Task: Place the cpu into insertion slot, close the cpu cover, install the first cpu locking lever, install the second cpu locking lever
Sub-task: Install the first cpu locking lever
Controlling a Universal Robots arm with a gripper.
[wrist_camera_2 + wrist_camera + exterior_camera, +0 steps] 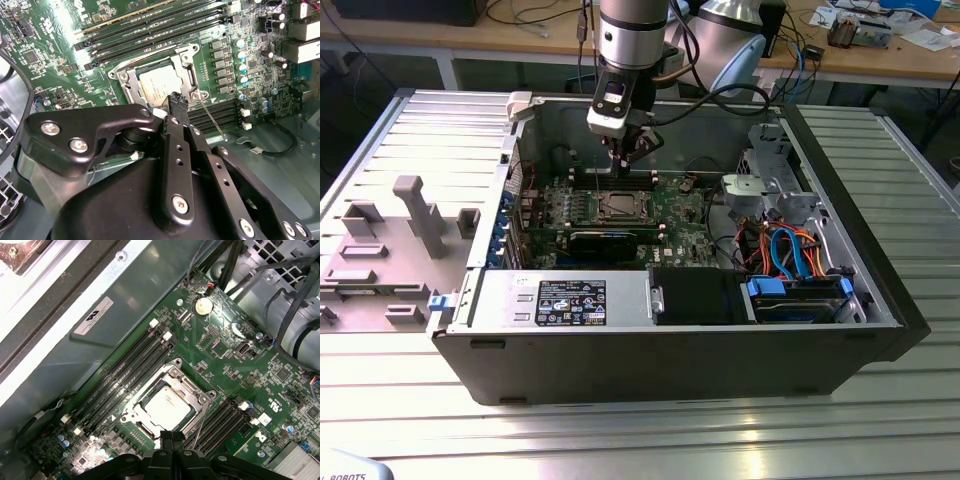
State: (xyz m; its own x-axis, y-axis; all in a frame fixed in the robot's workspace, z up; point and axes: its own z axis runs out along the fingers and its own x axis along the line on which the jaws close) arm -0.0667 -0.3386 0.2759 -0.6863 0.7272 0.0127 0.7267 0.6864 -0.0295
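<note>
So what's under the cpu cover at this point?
The cpu shows through the cover window, lying flat and framed on all sides. The slot below is covered by the cpu, so its contacts cannot be seen, and the frame hides the cpu's edges.

Both wrist views close above cpu [160,89] [167,406]

Open computer case [680,360] on ribbed table [640,430]; orange and blue cables [790,250] (beside drive cage [775,180]); grey fixture [420,215] outside case.

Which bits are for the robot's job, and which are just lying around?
For the job: cpu; cpu cover; locking lever; end effector.
Just there: memory slots; round battery; coloured cables; grey holders.
</note>
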